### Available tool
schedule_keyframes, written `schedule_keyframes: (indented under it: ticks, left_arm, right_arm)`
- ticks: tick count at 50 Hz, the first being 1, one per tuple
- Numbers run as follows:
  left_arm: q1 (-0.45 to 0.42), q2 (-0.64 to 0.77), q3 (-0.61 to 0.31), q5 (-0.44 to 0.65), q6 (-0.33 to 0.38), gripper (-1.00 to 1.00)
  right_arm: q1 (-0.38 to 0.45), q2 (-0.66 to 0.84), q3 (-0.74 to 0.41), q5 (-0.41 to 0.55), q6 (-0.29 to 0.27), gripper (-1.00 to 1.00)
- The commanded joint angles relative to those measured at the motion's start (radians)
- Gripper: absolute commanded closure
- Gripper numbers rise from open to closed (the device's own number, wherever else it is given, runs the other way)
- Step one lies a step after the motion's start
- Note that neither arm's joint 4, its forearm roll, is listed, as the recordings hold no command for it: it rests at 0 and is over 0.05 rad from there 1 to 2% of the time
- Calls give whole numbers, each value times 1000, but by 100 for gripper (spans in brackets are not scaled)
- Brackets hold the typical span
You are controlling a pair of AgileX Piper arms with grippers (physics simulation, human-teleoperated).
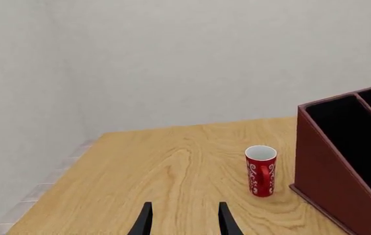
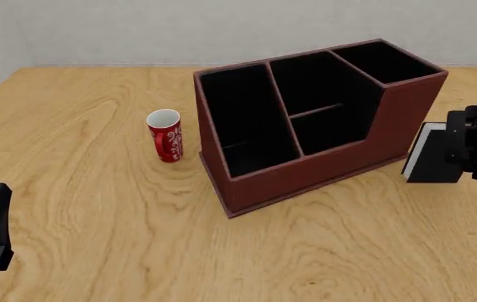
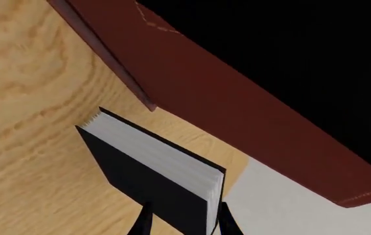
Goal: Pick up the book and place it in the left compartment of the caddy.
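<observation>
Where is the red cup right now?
In the front view the red cup stands upright on the table, just left of the caddy and apart from it, beside the left compartment.

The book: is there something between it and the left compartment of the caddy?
Yes. The book, between the fingers of the right end effector, is at the caddy's right end. The left compartment is at the opposite end, so the raised end slot and the two middle slots lie between.
</observation>
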Motion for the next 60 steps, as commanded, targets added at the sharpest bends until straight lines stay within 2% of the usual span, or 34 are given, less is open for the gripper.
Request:
schedule_keyframes:
  ticks: [1, 16, 17, 43, 48, 50, 60]
  left_arm:
    - [1, 8, 1, -6, -2, -100]
    - [5, -3, 1, 2, -4, -100]
    - [5, -3, 3, 1, -6, -100]
    - [-10, -43, -5, 43, -16, -100]
    - [-13, -57, -12, 62, -19, -100]
    - [-15, -65, -19, 73, -22, -100]
    - [-19, -81, -18, 81, -27, -100]
  right_arm:
    - [8, 21, 12, 4, 4, -100]
    - [28, -12, 35, 42, 18, -100]
    - [30, -16, 34, 44, 19, 100]
    - [75, -167, 153, 129, 33, 100]
    - [85, -200, 173, 136, 42, 100]
    - [94, -211, 158, 148, 74, 100]
    - [89, -268, 190, 166, 64, 100]
